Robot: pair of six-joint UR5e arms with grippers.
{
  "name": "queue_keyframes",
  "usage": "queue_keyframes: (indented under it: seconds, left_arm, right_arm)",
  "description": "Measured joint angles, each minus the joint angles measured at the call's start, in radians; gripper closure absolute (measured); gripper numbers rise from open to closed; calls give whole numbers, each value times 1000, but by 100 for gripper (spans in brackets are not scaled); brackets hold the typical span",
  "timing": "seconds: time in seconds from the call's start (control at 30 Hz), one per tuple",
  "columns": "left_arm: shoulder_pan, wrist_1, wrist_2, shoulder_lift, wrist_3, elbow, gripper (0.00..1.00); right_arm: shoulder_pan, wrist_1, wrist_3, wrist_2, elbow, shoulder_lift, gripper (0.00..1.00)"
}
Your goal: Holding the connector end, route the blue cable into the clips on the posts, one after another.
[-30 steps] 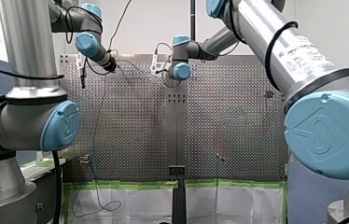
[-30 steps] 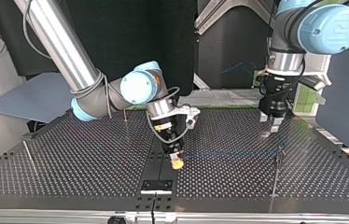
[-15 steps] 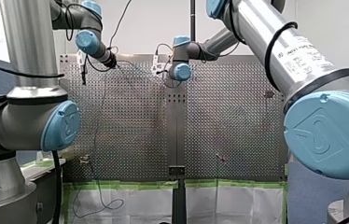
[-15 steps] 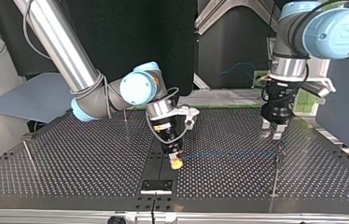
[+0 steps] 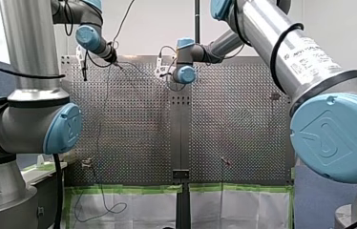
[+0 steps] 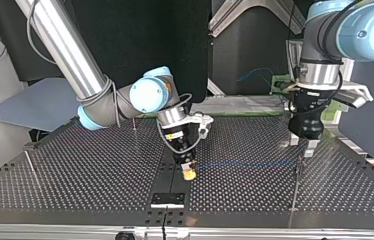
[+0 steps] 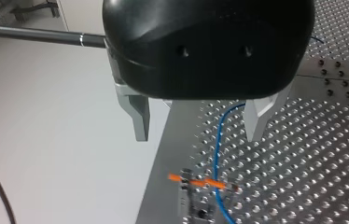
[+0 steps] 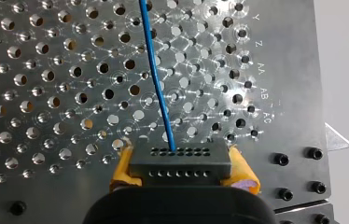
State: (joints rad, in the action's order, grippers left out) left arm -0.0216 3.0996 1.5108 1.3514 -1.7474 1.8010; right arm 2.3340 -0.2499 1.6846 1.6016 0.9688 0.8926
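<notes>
Tension is the main danger from here, in my judgement. In the top view the blue cable (image 6: 245,164) runs almost straight over the perforated table (image 6: 100,175), from the connector (image 8: 179,161) near the middle across to the thin post (image 6: 298,172) at the view's right. If my right arm carries the connector toward the view's left too quickly, the cable could be pulled out of the clip (image 7: 199,183) on that post, or the post could bend. With too little pull, the cable may sag and miss the next clip. In the left wrist view the cable seems to pass through the clip, but I cannot say for sure that it is seated. My right gripper (image 6: 189,173) is clamped on the connector, its yellow pads (image 8: 243,173) pressing both sides of the block, and the cable leaves from the block's face. My left gripper (image 7: 198,119) hangs just above the post with its metal fingers (image 7: 139,116) spread wide, holding and touching nothing; the cable lies below them.
</notes>
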Motion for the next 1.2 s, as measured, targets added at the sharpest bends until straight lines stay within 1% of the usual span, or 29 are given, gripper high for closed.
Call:
queue_keyframes:
  seconds: [0.23, 0.67, 1.2]
  left_arm:
    - [1, 14, 1, 12, 7, 0, 0]
    - [-1, 4, 2, 12, 7, 0, 0]
    - [0, -2, 13, 12, 3, 0, 0]
  right_arm:
    - [-3, 2, 1, 0, 0, -3, 100]
    - [-4, 4, 3, 0, 0, -8, 100]
    - [6, 18, -2, 0, 0, -14, 100]
